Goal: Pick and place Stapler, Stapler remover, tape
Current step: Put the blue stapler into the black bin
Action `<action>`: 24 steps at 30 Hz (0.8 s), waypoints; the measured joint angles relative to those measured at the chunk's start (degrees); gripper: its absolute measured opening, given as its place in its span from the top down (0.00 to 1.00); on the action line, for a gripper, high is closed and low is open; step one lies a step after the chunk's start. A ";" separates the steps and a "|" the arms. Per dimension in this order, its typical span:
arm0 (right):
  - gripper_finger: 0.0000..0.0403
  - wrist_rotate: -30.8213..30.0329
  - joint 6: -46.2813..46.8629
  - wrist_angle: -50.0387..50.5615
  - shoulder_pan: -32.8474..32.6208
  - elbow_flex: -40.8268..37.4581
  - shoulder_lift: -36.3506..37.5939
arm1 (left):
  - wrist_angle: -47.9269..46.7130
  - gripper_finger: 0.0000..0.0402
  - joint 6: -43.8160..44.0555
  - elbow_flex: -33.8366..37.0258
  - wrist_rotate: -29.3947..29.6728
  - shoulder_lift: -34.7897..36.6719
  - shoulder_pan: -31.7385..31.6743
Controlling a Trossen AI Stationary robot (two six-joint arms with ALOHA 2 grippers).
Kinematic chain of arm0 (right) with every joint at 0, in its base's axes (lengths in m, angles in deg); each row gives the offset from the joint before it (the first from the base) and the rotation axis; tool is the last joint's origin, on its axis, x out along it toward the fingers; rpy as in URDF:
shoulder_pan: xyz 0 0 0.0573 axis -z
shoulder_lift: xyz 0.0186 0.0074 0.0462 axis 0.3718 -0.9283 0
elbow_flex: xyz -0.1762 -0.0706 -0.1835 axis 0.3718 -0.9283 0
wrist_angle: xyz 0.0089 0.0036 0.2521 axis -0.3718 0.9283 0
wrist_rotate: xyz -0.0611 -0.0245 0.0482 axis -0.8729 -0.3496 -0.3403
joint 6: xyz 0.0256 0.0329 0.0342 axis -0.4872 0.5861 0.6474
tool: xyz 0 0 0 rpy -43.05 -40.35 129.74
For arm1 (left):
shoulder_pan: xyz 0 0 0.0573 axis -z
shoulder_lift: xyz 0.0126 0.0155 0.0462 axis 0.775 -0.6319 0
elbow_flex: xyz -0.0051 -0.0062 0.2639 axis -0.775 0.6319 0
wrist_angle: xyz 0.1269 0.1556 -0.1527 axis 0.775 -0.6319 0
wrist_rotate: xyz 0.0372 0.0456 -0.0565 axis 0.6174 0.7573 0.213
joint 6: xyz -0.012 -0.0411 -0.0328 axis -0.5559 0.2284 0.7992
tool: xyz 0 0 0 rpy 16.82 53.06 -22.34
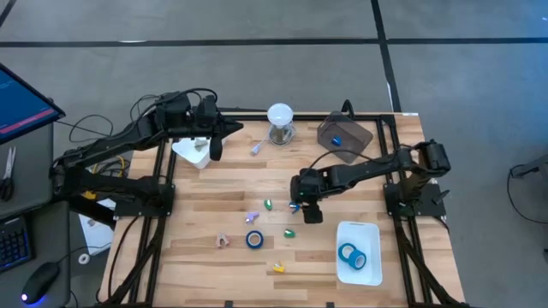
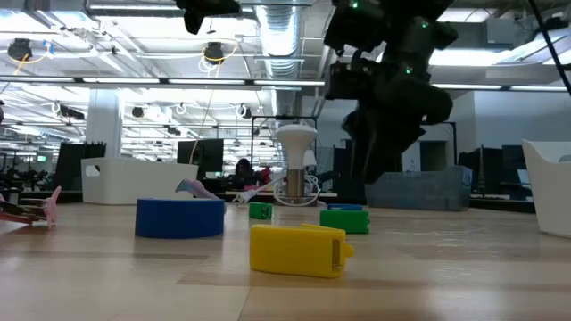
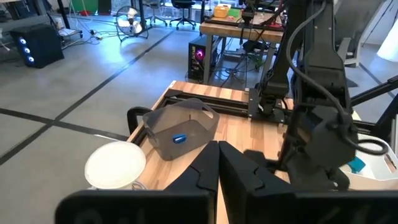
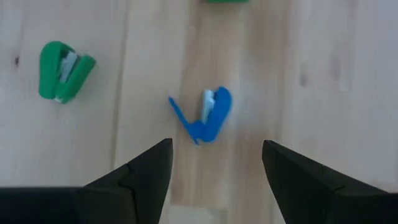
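My right gripper (image 4: 214, 163) points steeply down with its fingers open, just above a small blue stapler that lies on the wood near the table's middle (image 1: 294, 208). The fingers stand apart from it. A green piece of the same kind (image 4: 62, 71) lies beside it. One blue tape roll (image 1: 254, 239) lies flat on the table, also in the low view (image 2: 180, 217). A yellow stapler (image 2: 297, 248) lies near the front edge. My left gripper (image 3: 217, 168) is shut and hangs over the far left, above a white tray (image 1: 193, 152).
A white tray (image 1: 372, 233) at the near right holds blue tape rolls (image 1: 349, 254). A grey bin (image 1: 345, 137) with a blue thing in it and a white lamp-like object (image 1: 280, 120) stand at the far edge. Small green (image 1: 289, 232), purple (image 1: 252, 218) and pink (image 1: 223, 241) pieces lie scattered.
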 joint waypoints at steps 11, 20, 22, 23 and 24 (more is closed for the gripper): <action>0.41 2.52 -1.26 -6.62 -0.02 0.00 -3.03 | 0.00 0.99 0.02 0.00 0.00 0.00 0.00; 0.41 5.33 -1.19 -8.09 -0.04 0.00 -3.03 | -0.02 0.99 0.02 0.00 0.00 0.00 0.00; 0.41 5.35 -1.17 -8.08 0.21 -0.02 -3.03 | -0.02 0.99 0.02 0.00 0.00 0.00 0.00; 0.41 5.37 -1.15 -8.07 0.41 -0.02 -3.03 | 0.00 0.99 0.00 0.00 0.00 0.00 0.00; 0.41 5.37 -1.04 -8.05 0.64 -0.02 -3.03 | -0.01 0.99 0.02 0.00 0.00 0.00 0.01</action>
